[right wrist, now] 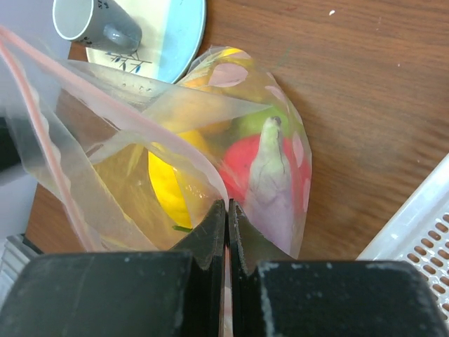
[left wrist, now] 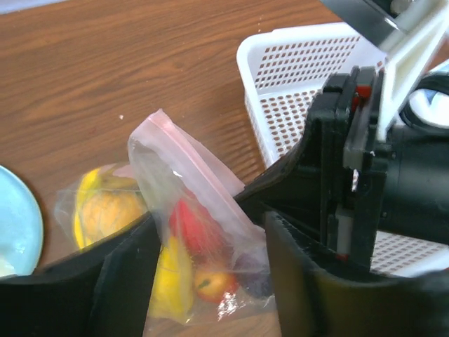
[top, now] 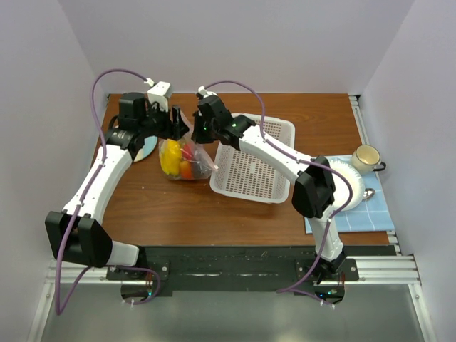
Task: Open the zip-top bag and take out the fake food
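The zip-top bag (top: 184, 159) lies on the wooden table (top: 214, 214) between the two arms, just beside the left edge of the white perforated basket (top: 251, 172), with its pink zipper strip (left wrist: 184, 168) lifted off the table. All the fake food (right wrist: 242, 168) is inside it: a yellow banana, a yellow-orange round piece, red fruits, a bit of green, and a long pale piece seen through the film. The right gripper (right wrist: 226, 210) is pinched tight on a fold of the bag's plastic near the mouth. The left gripper (left wrist: 210, 239) stands wide, its fingers on either side of the raised bag and not clamping it. To the left of the bag a grey cup (right wrist: 91, 21) rests on a light blue plate (right wrist: 172, 35).
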